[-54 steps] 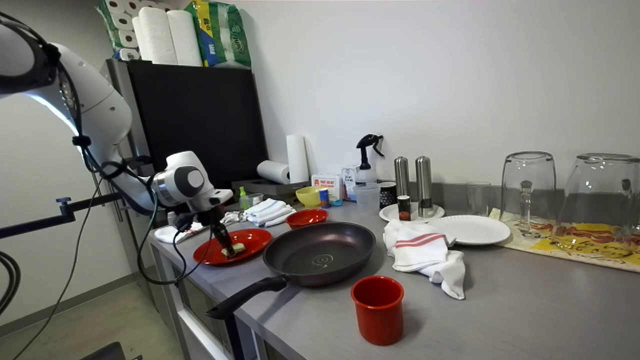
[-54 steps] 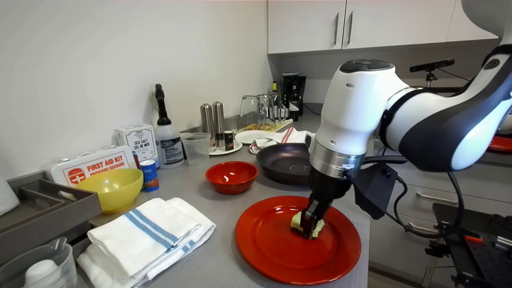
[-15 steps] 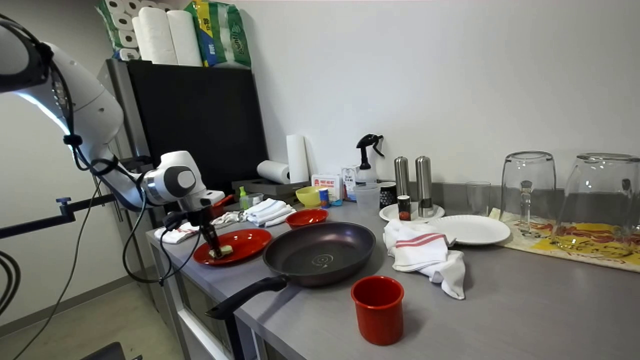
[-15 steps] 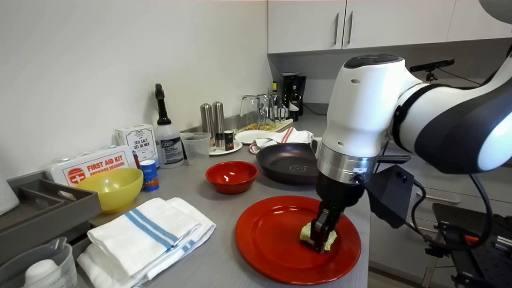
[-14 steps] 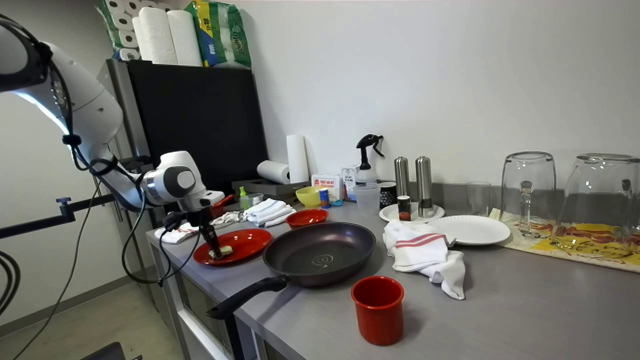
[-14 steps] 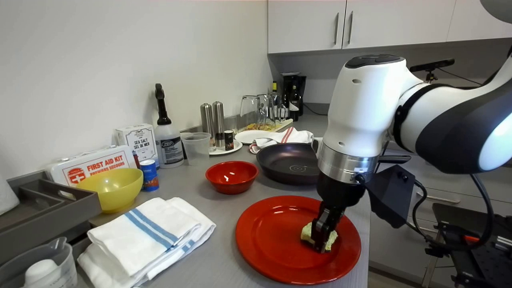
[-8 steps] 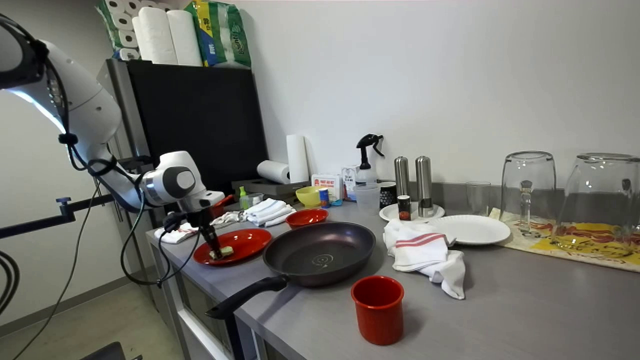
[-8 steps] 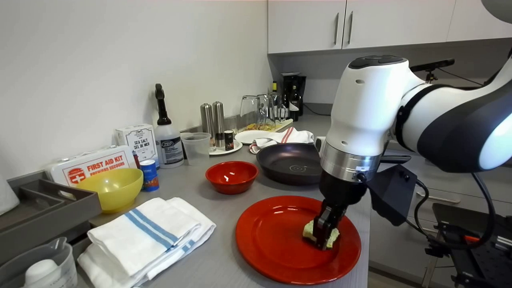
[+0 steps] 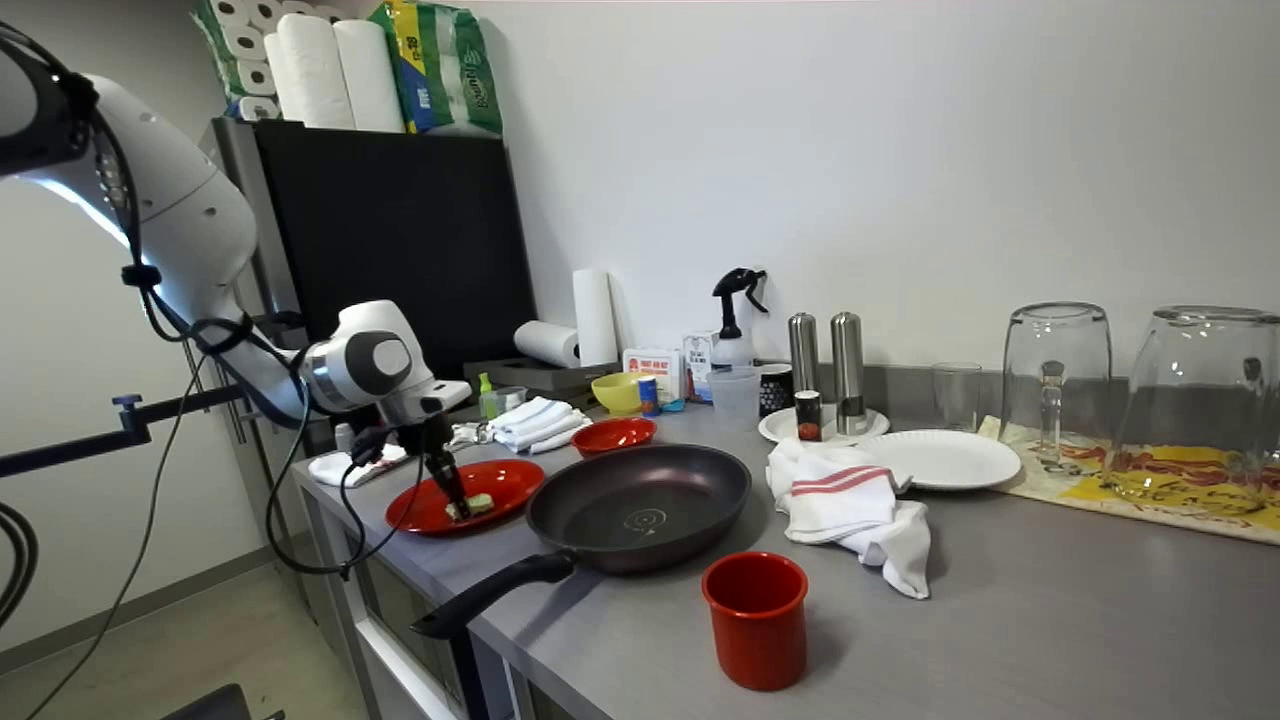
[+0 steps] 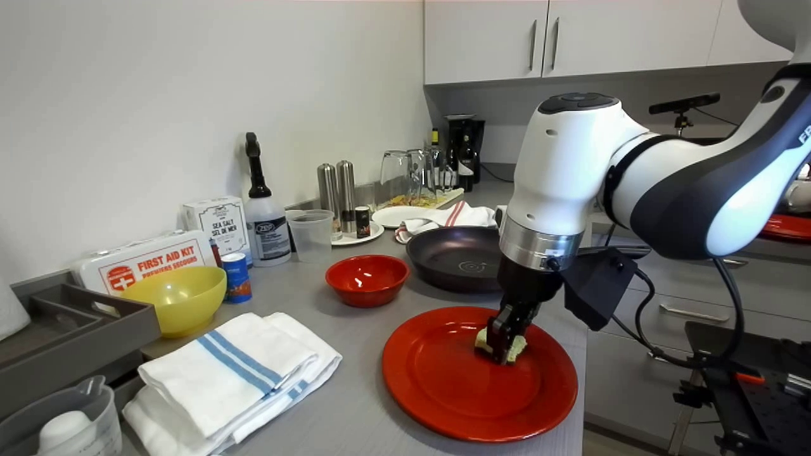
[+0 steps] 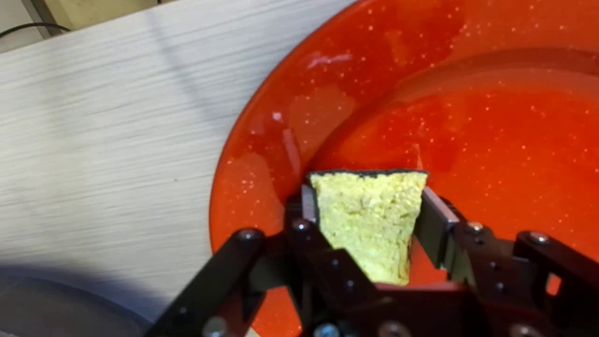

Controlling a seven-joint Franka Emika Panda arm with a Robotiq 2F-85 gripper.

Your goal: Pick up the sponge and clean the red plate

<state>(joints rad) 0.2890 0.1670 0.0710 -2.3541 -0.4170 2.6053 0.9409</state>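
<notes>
where grey counter runs along white wall, the claw pinches the sponge, red plate beneath

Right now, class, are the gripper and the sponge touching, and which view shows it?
Touching. The wrist view shows it: the sponge is pinched between the jaws of the gripper, which meet it on opposite sides.

sponge: rough, porous | red plate: glossy, smooth | blue-striped towel: cloth
</notes>
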